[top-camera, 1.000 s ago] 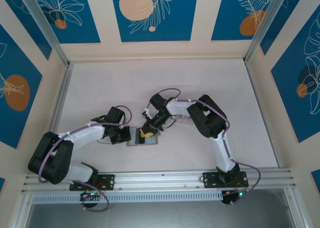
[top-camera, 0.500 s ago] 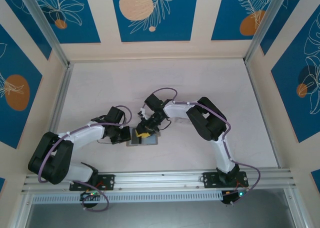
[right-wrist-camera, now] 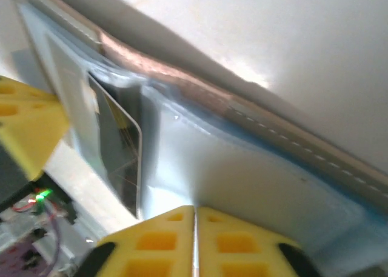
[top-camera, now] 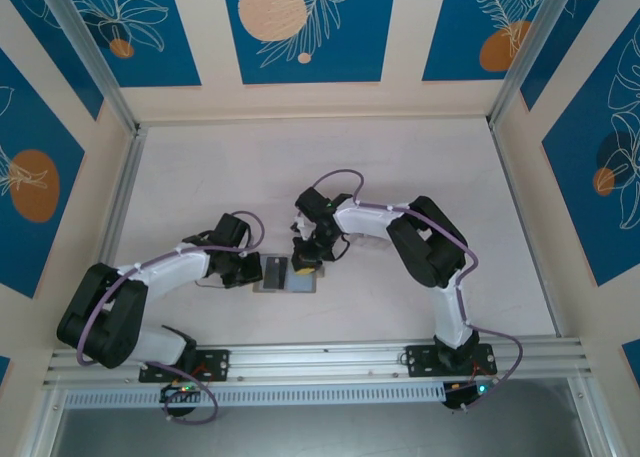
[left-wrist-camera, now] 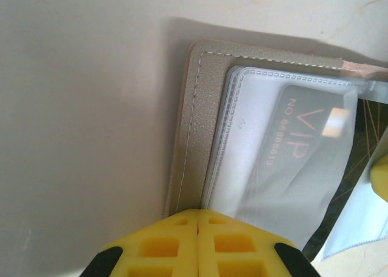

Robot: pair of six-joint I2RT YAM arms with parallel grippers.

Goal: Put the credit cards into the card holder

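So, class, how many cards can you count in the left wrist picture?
2: a grey VIP card inside a clear sleeve of the holder, and a black card partly showing to its right. More may be hidden.

Lab test cell: aluminium rail (top-camera: 320,355), pale table (top-camera: 300,167), blue patterned panels (top-camera: 305,27)

The grey card holder (top-camera: 291,283) lies flat on the pale table (top-camera: 200,177), near the front edge and between the two arms. The left hand (top-camera: 251,269) reaches in from the left and meets the holder's left edge. The right hand (top-camera: 303,265) comes down from behind, with its yellow tips on the holder's right part. A dark card (top-camera: 274,271) shows on the holder's left part. A metal rail (top-camera: 320,357) runs along the near edge, and blue patterned wall panels (top-camera: 300,27) surround the table.
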